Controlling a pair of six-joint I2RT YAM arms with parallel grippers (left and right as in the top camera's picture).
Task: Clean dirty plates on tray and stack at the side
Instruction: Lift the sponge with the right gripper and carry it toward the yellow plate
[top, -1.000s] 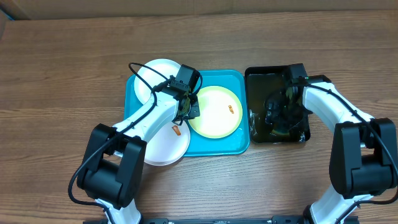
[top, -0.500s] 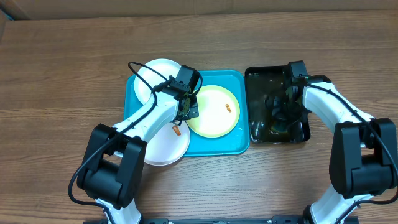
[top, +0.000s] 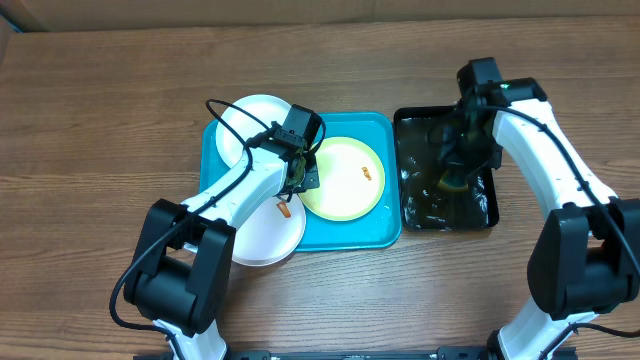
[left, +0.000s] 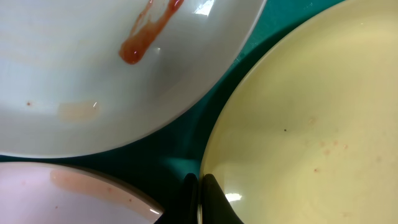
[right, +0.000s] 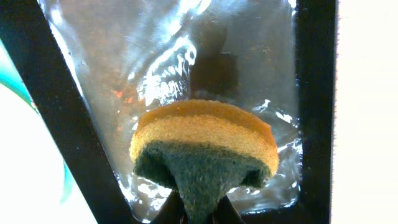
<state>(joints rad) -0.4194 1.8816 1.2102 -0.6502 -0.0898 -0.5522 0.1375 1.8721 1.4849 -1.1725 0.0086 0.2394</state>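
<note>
The left gripper pinched the left rim of the yellow-green plate mid-tray; an upper white plate filled the tray's upper-left corner; a lower white plate overhung its lower-left edge; the right gripper squeezed a sponge above the black basin, just beside the tray's right edge.

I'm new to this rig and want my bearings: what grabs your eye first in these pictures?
The right gripper pinches a yellow-and-green sponge over the wet black basin at the right. At the centre, the left gripper is shut on the rim of the yellow-green plate on the turquoise tray, beside a white plate with a red smear.
</note>
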